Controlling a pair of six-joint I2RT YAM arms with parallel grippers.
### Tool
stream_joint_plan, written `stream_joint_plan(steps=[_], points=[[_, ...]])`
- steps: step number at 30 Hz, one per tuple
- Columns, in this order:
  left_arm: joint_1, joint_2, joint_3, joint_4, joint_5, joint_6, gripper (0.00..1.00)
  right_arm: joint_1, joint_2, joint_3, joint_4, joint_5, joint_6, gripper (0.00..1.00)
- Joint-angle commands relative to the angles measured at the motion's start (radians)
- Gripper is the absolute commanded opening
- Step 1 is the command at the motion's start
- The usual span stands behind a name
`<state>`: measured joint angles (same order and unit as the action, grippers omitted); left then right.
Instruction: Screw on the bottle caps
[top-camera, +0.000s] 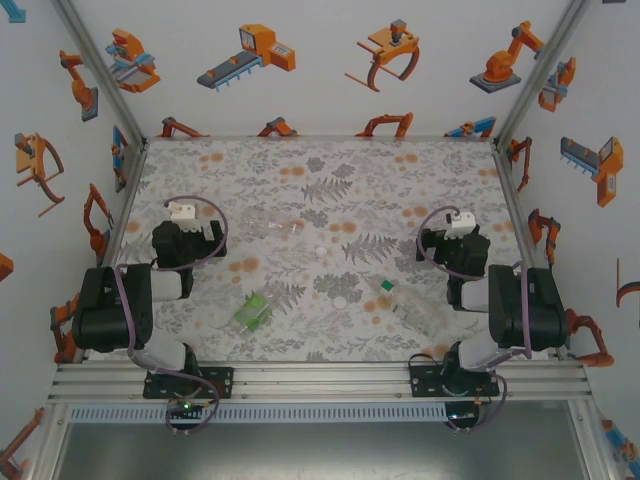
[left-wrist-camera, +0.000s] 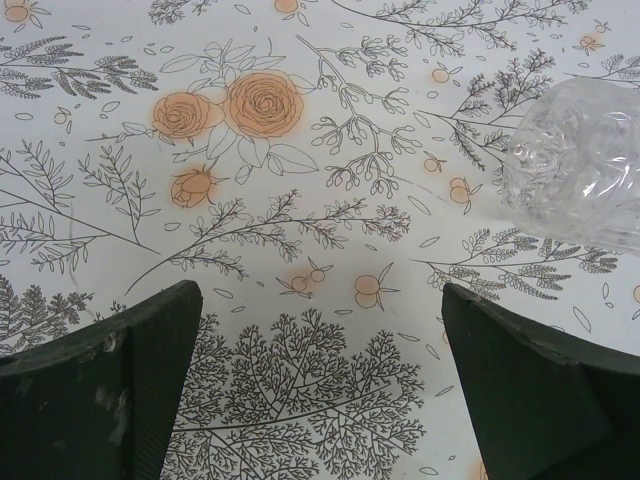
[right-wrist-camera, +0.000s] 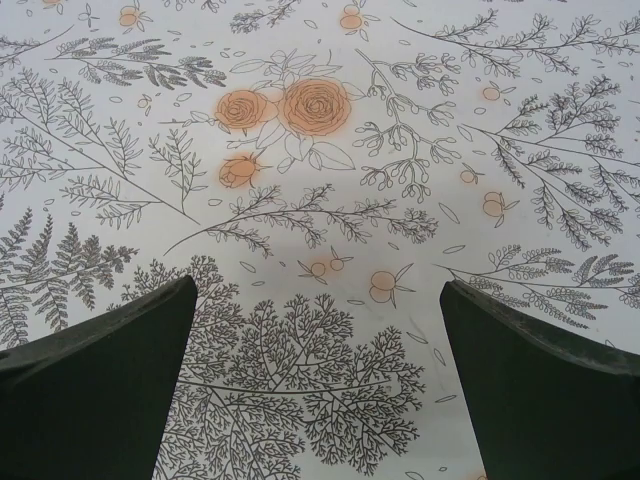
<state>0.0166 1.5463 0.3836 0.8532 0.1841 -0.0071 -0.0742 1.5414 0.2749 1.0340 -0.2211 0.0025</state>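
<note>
Top camera looks steeply down from behind the arms over the whole table (top-camera: 330, 170). Wrist cameras sit close above it, looking ahead of the left claw (left-wrist-camera: 318, 290) and right claw (right-wrist-camera: 315, 285).

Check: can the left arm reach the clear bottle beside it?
Probably yes: the left end effector is open, and the clear bottle lies close ahead to its right, with bare tablecloth between them.
</note>
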Motion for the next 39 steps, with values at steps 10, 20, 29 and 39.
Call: stream_joint_plan(steps=[10,20,29,39], points=[[-0.001,-0.009,-0.006,0.034,0.01,0.016,0.97,0.003,-0.004,-0.007,0.048,-0.02,-0.009,0.99],[0.001,-0.008,0.0,0.024,-0.008,0.008,0.97,0.002,0.002,0.086,-0.111,0.05,0.024,0.99],[0.002,-0.008,0.0,0.024,-0.007,0.007,0.97,0.001,0.002,0.093,-0.126,0.077,0.035,0.99],[-0.001,-0.012,-0.002,0.031,-0.025,0.004,0.97,0.0,0.0,0.104,-0.149,0.124,0.053,0.99]])
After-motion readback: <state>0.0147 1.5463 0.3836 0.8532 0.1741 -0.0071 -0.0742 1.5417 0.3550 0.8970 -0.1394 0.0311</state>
